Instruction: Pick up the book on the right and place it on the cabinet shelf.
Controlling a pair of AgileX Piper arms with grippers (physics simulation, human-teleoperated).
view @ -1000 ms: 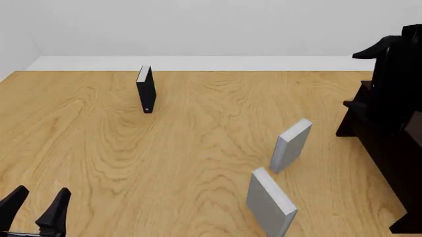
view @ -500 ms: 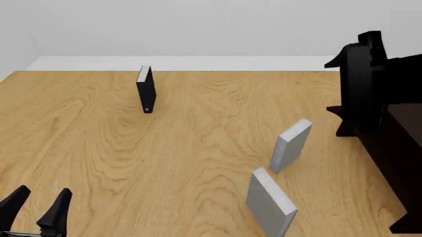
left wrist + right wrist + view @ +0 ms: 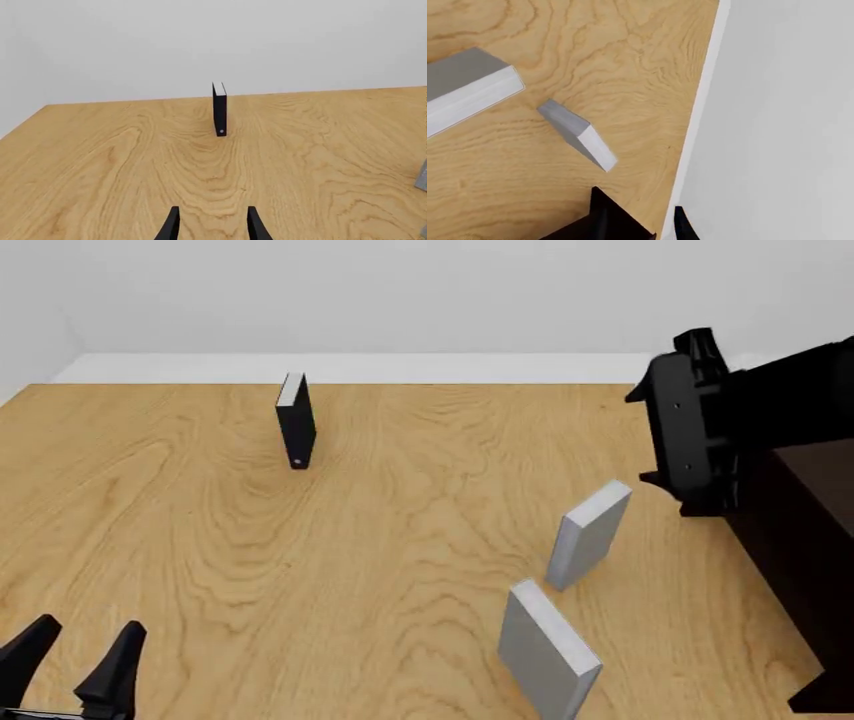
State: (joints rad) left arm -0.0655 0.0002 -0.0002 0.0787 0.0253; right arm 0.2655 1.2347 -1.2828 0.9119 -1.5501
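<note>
Left gripper at 7 o'clock, fingers parted, empty; right gripper parted, holding nothing; book upright at 4 o'clock.

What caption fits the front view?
Right arm swings over two grey books; left gripper idle.

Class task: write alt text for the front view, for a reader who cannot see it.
A wooden table holds two grey books standing at right and a black book far left. The right arm hangs above a dark cabinet; the left gripper waits open.
</note>
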